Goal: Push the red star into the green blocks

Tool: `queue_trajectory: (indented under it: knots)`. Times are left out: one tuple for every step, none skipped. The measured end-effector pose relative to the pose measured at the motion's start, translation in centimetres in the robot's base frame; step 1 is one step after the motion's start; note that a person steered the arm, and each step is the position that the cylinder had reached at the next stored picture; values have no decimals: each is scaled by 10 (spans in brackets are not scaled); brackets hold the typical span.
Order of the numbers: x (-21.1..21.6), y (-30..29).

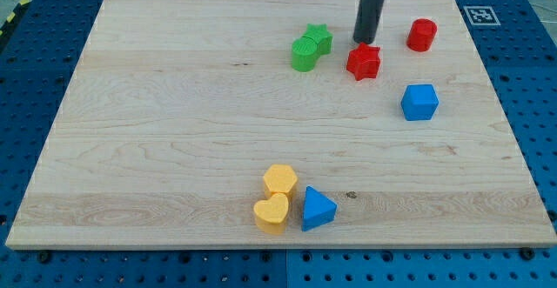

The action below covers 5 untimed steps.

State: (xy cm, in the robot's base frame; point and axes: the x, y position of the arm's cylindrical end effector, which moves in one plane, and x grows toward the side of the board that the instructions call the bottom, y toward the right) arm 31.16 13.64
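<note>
**Tip sits behind-top of red star, wrong side for a straight push left**

No pincer on this rig, so nothing to report as open or closed: just the rod. My tip is touching or just shy of the red star, at the star's top edge, very slightly toward the view's right.

Red star is in the desk's upper right quarter. Targets lie to the view's left of it: green star and a second green block, shape unclear, touching each other. Small gap between that green block and the red star.

Judgement: the push has to run toward the view's left, slightly up. From where the tip is now, driving would send the star down-view, not at the greens. Tip needs to come round to the star's right side first.

Room: red cylinder and blue block sit right of the star, near but apart; enough of a lane between them to swing in. Top edge of the desk is close.
</note>
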Motion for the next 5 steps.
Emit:
queue_trajectory:
  knots:
    - [14,13]
    - [34,26]
    - [48,39]
    - [61,52]
    - [71,53]
